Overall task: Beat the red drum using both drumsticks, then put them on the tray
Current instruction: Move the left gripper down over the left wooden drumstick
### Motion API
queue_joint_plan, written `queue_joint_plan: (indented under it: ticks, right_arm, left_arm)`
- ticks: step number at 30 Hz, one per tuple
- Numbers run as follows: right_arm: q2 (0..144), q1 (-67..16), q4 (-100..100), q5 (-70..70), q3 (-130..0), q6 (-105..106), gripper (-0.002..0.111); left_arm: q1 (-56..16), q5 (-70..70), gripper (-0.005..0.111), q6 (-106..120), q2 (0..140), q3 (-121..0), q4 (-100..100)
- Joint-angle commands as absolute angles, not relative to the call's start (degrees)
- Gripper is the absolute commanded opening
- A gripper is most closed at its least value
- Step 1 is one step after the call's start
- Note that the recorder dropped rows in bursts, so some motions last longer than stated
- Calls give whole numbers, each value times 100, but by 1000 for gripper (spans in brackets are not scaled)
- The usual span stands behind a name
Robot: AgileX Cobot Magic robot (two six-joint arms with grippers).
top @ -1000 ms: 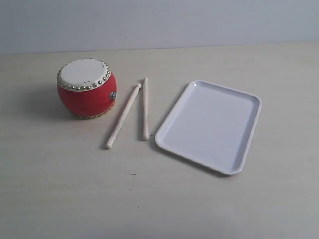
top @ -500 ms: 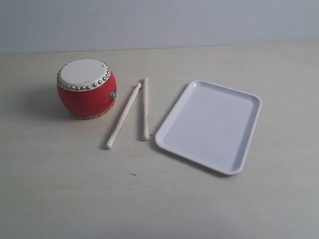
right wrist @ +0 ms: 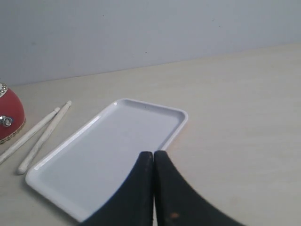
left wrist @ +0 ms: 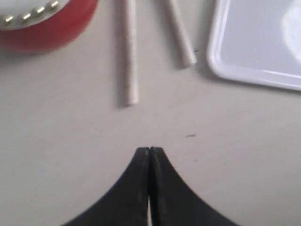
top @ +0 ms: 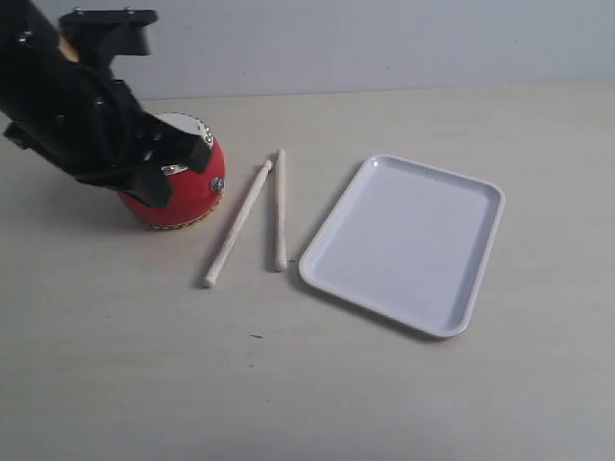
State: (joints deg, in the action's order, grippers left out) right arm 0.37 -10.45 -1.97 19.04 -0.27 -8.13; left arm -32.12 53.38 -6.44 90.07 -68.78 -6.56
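The red drum (top: 187, 197) stands at the left of the table, and my black left arm (top: 86, 115) hides much of it in the exterior view. Two pale drumsticks (top: 237, 224) (top: 280, 208) lie side by side between the drum and the empty white tray (top: 404, 240). My left gripper (left wrist: 149, 149) is shut on nothing and hangs over bare table, short of the thick ends of the drumsticks (left wrist: 130, 56) (left wrist: 181, 33). My right gripper (right wrist: 153, 153) is shut and empty clear of the tray (right wrist: 108, 150); it is outside the exterior view.
A plain pale wall runs behind the beige table (top: 288, 384). The drum (right wrist: 9, 113) shows at the edge of the right wrist view.
My left arm has come into the exterior view at the upper left and now covers part of the drum. Drum, drumsticks and tray have not moved.
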Motion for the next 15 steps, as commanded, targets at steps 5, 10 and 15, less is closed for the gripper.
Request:
queue_joint_plan:
  ticks: [5, 10, 15]
  right_arm:
    - [0, -1065, -204, 1874, 0, -768, 0]
    - [0, -1065, -204, 1874, 0, -768, 0]
    - [0, -1065, -204, 1874, 0, -768, 0]
  left_arm:
    - [-3315, 4912, 17, 393, 9747, -7126, -1889]
    - [-3315, 4922, 30, 280, 9902, -7126, -1606]
    - [-3315, 4912, 30, -85, 10072, -7126, -1063]
